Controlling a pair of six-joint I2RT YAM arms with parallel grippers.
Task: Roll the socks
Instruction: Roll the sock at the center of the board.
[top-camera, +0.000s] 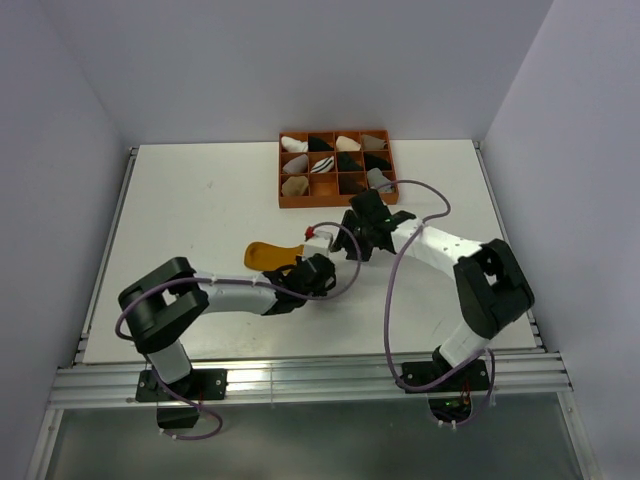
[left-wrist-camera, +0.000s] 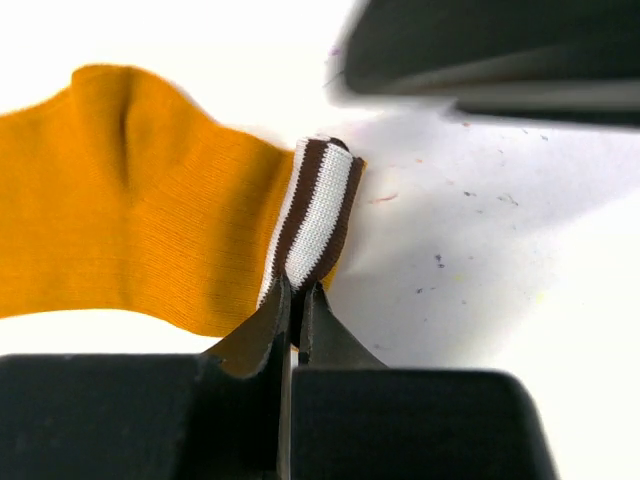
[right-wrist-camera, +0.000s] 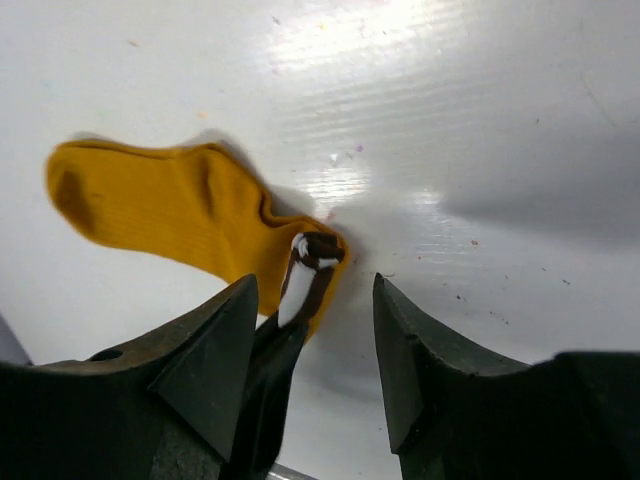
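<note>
Mustard-yellow sock (left-wrist-camera: 130, 220) flat, unrolled beyond striped cuff (left-wrist-camera: 318, 215). Cuff pinched in closed left gripper (left-wrist-camera: 293, 300); right gripper (right-wrist-camera: 315, 290) spread wide, empty, just above. Rolling barely started, nearly all left.

Table (top-camera: 180, 200) lies open left of sock (top-camera: 265, 254). At its cuff end, left gripper (top-camera: 312, 270) and right gripper (top-camera: 352, 240) crowd together; tray (top-camera: 300, 203) stands close behind.

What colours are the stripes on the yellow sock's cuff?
Dark brown and white stripes on the cuff, clearest in the left wrist view.
</note>
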